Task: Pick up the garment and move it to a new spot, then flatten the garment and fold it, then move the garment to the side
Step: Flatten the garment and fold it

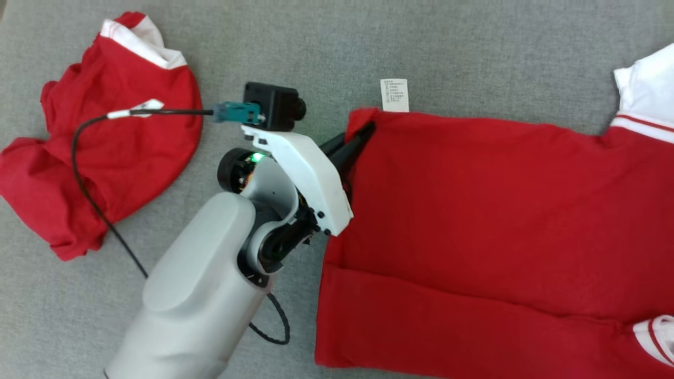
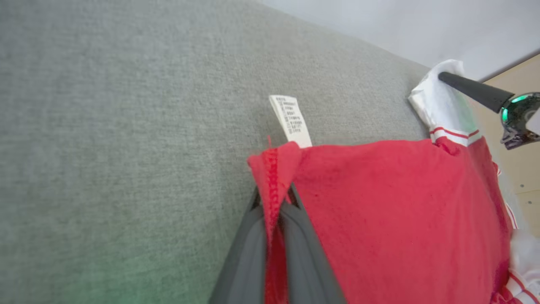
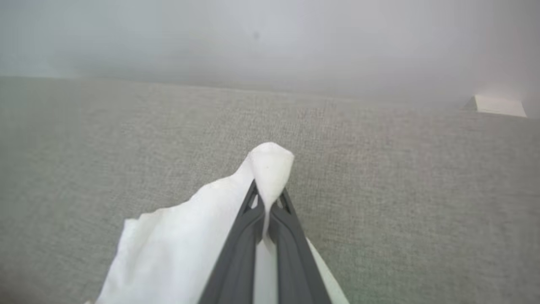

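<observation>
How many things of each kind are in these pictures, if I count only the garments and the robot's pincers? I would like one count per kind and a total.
Red garments: 2 (crumpled red garment, spread red garment)
Pincers: 2 (left pincer, right pincer, both shut on the spread red garment)
Total: 4

- Bare grey desk (image 1: pixel 326 37) lies open across 12 o'clock.
- A crumpled red shirt (image 1: pixel 121 158) and a black cable (image 1: pixel 179 111) block 9 to 10 o'clock.
- The spread red shirt (image 1: pixel 474 210) covers 3 to 5 o'clock.
</observation>
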### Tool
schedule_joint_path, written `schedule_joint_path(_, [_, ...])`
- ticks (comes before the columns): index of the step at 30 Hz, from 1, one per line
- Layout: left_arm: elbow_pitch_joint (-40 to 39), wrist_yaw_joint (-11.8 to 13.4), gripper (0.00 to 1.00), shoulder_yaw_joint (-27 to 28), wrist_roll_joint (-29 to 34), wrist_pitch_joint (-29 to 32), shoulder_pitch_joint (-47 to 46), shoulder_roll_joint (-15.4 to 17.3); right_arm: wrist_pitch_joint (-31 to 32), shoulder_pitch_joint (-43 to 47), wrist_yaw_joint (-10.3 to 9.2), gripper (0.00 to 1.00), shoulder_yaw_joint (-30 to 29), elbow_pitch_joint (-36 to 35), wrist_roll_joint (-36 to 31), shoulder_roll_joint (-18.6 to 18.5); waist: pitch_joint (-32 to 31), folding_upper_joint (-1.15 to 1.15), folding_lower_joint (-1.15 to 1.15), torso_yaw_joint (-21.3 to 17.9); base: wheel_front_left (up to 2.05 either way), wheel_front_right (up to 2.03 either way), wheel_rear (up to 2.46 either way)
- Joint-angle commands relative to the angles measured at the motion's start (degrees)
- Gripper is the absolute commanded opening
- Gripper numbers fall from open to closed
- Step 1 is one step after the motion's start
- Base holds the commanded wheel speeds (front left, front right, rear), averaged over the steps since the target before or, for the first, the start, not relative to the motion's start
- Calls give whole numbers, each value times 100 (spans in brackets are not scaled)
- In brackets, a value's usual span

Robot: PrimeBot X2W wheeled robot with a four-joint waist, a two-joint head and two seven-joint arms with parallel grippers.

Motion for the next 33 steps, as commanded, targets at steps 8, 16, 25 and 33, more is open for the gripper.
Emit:
schedule_joint_path(8, [-49,74,0,331,-190,-410,314,131,-566,203,7,0,-292,-404,467,-303,-446,0,-1,-291,0,0,0])
schedule_joint_path(16, [-523,121,0,446,-238,-766,1057,359,-981,1740,7,0,-323,-1295,856,-504,-933,0,-1,-620,0,0,0])
schedule_joint_path(25, [-1190,367,0,546,-356,-1189,2461,515,-1787,3764,7,0,-490,-2110,1017,-315,-1325,0,-1,-927,0,0,0])
schedule_joint_path(33, [-1349,576,100,679,-658,-1312,3278,484,-2110,4335,7,100,-361,-1774,747,-166,-1497,0,-1,-1164,0,0,0])
